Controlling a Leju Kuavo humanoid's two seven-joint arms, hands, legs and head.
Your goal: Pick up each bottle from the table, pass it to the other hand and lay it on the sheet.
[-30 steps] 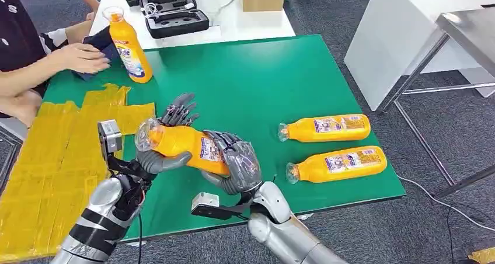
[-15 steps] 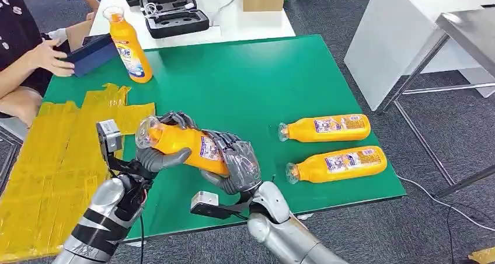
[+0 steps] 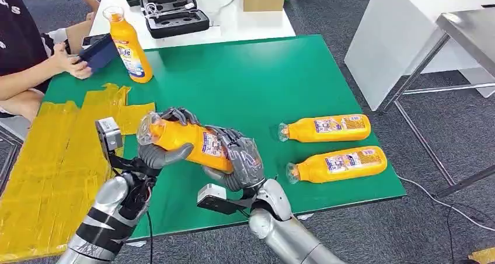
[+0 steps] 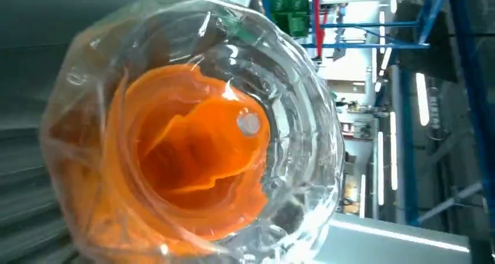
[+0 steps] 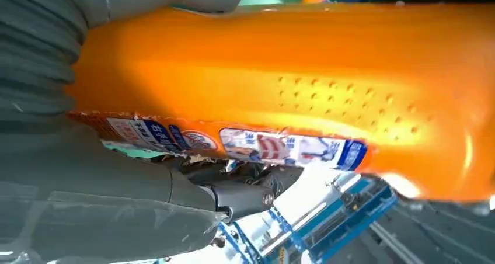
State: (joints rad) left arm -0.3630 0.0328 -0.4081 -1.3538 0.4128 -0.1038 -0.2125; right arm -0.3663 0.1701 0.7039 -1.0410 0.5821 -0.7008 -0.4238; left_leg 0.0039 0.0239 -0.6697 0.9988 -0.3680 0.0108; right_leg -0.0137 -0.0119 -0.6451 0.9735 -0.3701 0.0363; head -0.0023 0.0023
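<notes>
**Two hands on one bottle: handover risks, listed largest item first**

1. Green table point(image 3: 262, 71). Bears the sheet and the bottles not in hand. Risk: a bottle dropped from between the hands would likely land on its near part and, being round, could roll toward the near edge.

2. Yellow sheet point(image 3: 52, 159). Lies on the left part of the table, wrinkled and taped in strips; the destination. Risk: the uneven surface may let a laid bottle roll or snag as it is set down.

3. Held bottle point(image 3: 187, 144). Orange, clear cap end to the left, raised above the table near its front edge, just right of the sheet. Both hands are on it.

4. Right hand point(image 3: 239, 162). Fingers wrapped around the base half of the held bottle. Risk: letting go before the other grip is firm would drop it.

5. Left hand point(image 3: 160, 153). Thumb under the neck end, fingers curled over the top beside the cap. Risk: a hold this close to the slick cap point(image 4: 192, 135) seems off-balance; the heavy base may swing down once the right hand lets go.

6. Two lying bottles point(image 3: 324, 128) and point(image 3: 337, 164). On the right, well apart from the hands; awaiting their turn.

7. Upright bottle point(image 3: 128, 45). Far left, beside a person's hand point(image 3: 73, 62). Risk: it stands near the sheet's far corner and could be toppled by a wide arm sweep.
</notes>
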